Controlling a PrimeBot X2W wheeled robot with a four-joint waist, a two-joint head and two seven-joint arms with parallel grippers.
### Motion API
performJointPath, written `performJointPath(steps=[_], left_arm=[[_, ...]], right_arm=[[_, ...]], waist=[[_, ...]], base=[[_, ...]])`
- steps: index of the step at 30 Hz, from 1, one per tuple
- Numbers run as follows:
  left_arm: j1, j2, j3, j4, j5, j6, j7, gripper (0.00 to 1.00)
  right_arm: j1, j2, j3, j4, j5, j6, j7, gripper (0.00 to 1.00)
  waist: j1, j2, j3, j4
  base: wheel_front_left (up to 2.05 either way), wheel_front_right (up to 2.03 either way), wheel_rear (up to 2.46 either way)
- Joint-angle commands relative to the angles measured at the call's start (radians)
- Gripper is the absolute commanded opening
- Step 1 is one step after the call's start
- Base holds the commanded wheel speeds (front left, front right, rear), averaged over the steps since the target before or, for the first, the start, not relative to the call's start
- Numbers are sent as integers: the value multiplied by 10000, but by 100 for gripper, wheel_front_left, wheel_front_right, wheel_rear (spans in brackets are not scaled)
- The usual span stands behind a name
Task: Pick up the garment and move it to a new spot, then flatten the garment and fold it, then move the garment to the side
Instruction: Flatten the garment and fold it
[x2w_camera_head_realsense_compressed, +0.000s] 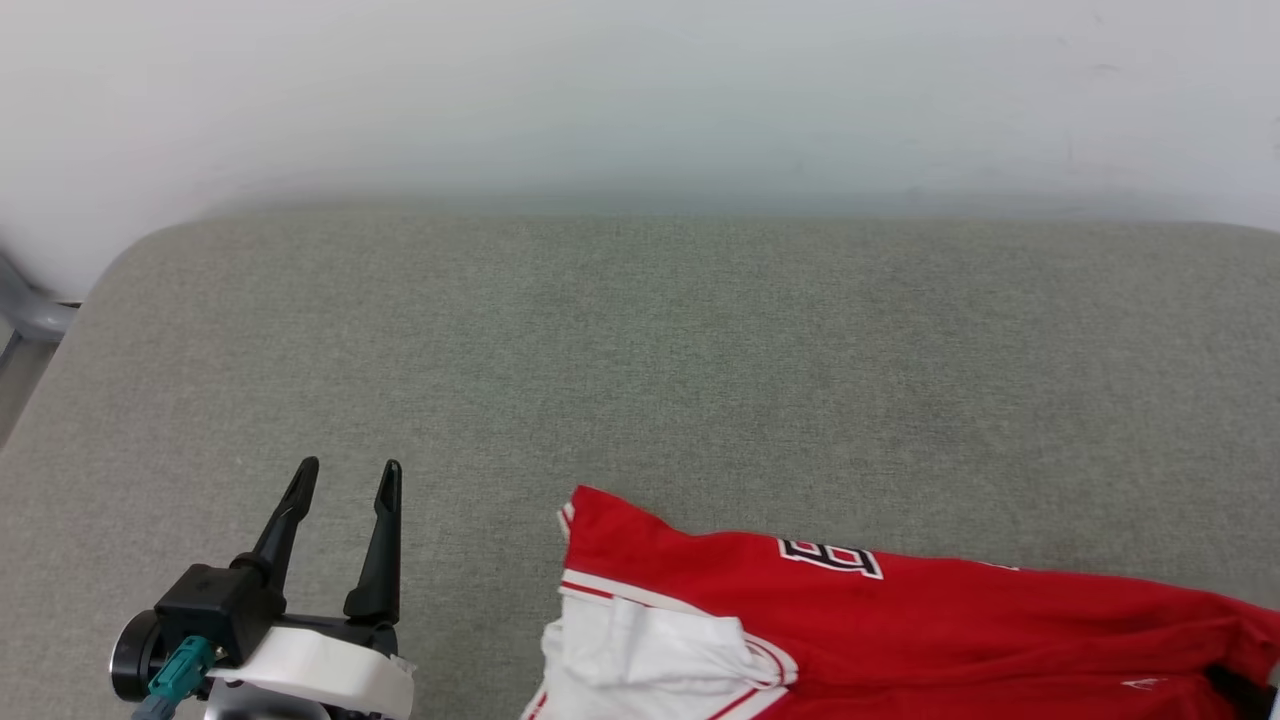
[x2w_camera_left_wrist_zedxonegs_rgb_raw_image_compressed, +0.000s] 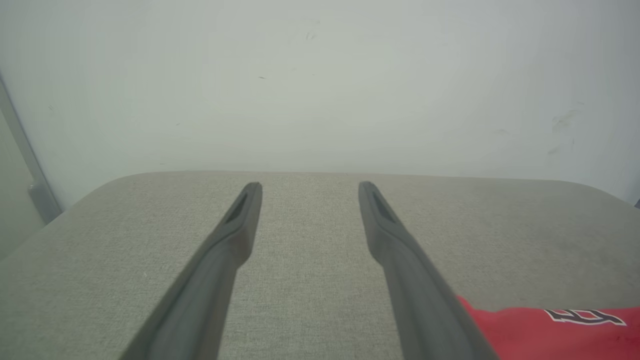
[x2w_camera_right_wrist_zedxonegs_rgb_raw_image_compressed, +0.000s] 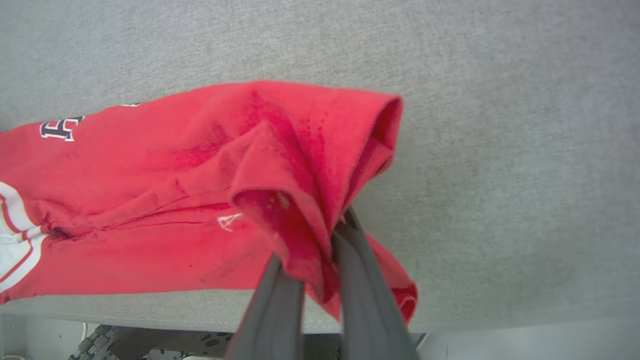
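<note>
The garment (x2w_camera_head_realsense_compressed: 900, 620), red with a white sleeve and striped trim, lies crumpled at the near right of the grey padded surface (x2w_camera_head_realsense_compressed: 640, 350). Part of a black, white-outlined number shows on it. In the right wrist view my right gripper (x2w_camera_right_wrist_zedxonegs_rgb_raw_image_compressed: 320, 240) is shut on a bunched red fold of the garment (x2w_camera_right_wrist_zedxonegs_rgb_raw_image_compressed: 150, 200), near the surface's front edge; cloth hides its fingertips. My left gripper (x2w_camera_head_realsense_compressed: 350, 468) stands open over bare surface, left of the garment and apart from it. In the left wrist view the left gripper (x2w_camera_left_wrist_zedxonegs_rgb_raw_image_compressed: 310, 187) holds nothing, and a corner of the garment (x2w_camera_left_wrist_zedxonegs_rgb_raw_image_compressed: 550, 335) lies to its lower right.
A white wall (x2w_camera_head_realsense_compressed: 640, 90) rises right behind the surface. A grey metal bar (x2w_camera_head_realsense_compressed: 25, 310) stands past the rounded far-left corner. Below the surface's front edge (x2w_camera_right_wrist_zedxonegs_rgb_raw_image_compressed: 150, 310), dark parts of the robot's base show.
</note>
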Motion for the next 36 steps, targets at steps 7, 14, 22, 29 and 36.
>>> performJointPath(steps=[7, 14, 22, 29, 36], left_arm=[[98, 52, -43, -69, -41, 76, 38, 100], [44, 59, -74, -120, 18, 74, 2, 100], [-188, 65, -168, -65, -28, 15, 69, 100], [-622, -72, -338, -29, -5, -98, 48, 100], [-1060, -271, -379, 150, -3, -249, -7, 100]], right_arm=[[-228, 768, -722, -451, 1035, -8, 1210, 0], [-451, 2169, -860, -891, 3547, -6, 2942, 0], [-690, 2355, 403, -161, 6237, -6, 3037, 0], [-1411, 2351, 2584, 459, 7484, -6, 1802, 0], [-2139, 2346, 4509, 1011, 7951, -6, 682, 0]], waist=[[0, 0, -56, -141], [0, 0, -151, -39], [0, 0, 1, 417], [0, 0, 514, 1042], [0, 0, 1103, 1644]], base=[[0, 0, 0], [0, 0, 0], [0, 0, 0], [0, 0, 0], [0, 0, 0]])
